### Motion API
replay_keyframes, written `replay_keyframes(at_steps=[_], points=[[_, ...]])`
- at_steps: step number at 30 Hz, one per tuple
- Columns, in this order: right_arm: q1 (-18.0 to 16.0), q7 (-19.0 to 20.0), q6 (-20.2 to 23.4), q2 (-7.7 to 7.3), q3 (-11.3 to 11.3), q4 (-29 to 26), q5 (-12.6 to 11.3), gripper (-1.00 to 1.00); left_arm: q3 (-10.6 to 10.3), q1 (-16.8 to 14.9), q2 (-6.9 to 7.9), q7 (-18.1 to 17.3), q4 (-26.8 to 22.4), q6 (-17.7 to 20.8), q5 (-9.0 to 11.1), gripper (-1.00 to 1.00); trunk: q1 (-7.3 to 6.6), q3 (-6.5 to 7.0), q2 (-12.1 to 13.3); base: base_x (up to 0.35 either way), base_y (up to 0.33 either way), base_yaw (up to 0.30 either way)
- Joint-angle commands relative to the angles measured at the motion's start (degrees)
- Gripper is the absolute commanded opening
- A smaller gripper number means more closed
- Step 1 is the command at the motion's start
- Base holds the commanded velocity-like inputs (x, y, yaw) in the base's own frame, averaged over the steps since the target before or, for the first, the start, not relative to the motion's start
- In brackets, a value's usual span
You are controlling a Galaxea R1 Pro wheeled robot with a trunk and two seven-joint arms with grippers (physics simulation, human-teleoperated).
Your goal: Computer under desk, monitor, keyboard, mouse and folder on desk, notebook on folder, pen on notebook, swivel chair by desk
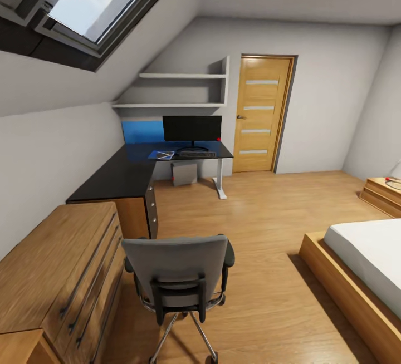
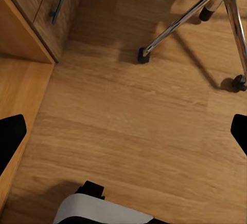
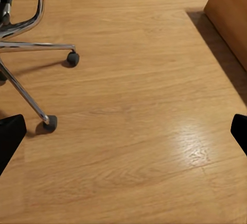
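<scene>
The grey swivel chair point(image 1: 178, 275) stands close in front of me, its back turned to me and hiding the seat. Far off, the black desk point(image 1: 133, 172) carries the dark monitor point(image 1: 192, 128) with the keyboard point(image 1: 196, 153) before it. A flat blue item point(image 1: 161, 155) with something pale on it lies left of the keyboard. The grey computer point(image 1: 184, 173) sits on the floor under the desk. My left gripper point(image 2: 123, 136) is open above bare floor near the chair's chrome legs point(image 2: 190, 13). My right gripper point(image 3: 123, 131) is open over floor beside the chair base point(image 3: 31, 44).
A wooden dresser point(image 1: 55, 275) lines the left wall between me and the desk. A bed point(image 1: 362, 264) on a wooden frame point(image 3: 229, 13) fills the right side, with a nightstand point(image 1: 384, 194) beyond. A wooden door point(image 1: 262, 113) is at the back. Open floor runs between chair and bed.
</scene>
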Motion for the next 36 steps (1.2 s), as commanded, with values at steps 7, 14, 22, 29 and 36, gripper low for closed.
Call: replay_keyframes(at_steps=[7, 14, 22, 29, 36], points=[[-0.04, -0.6, -0.03, 0.12, 0.45, 0.04, 0.16, 1.0, -0.47, -0.02, 0.06, 0.43, -0.16, -0.25, 0.54, 1.0, 1.55, -1.33, -2.87, 0.0, 0.0, 0.0], [-0.04, -0.6, -0.03, 0.14, 0.44, 0.04, 0.17, 1.0, -0.47, -0.02, 0.04, 0.43, -0.17, -0.21, 0.54, 1.0, 3.09, -2.58, -5.68, -0.018, 0.0, 0.0], [-0.04, -0.6, -0.03, 0.14, 0.46, 0.04, 0.17, 1.0, -0.47, -0.02, 0.16, 0.29, -0.17, -0.19, 0.54, 1.0, 4.85, -4.02, -8.89, -0.22, 0.0, 0.0], [-0.04, -0.6, -0.03, 0.14, 0.45, 0.04, 0.17, 1.0, -0.47, -0.03, 0.14, 0.31, -0.22, -0.24, 0.54, 1.0, 6.39, -5.27, -11.69, -0.072, 0.0, 0.0], [-0.04, -0.6, -0.03, 0.14, 0.45, 0.04, 0.17, 1.0, -0.47, -0.02, 0.13, 0.34, -0.18, -0.23, 0.54, 1.0, 7.92, -6.53, -14.5, -0.037, 0.0, 0.0]])
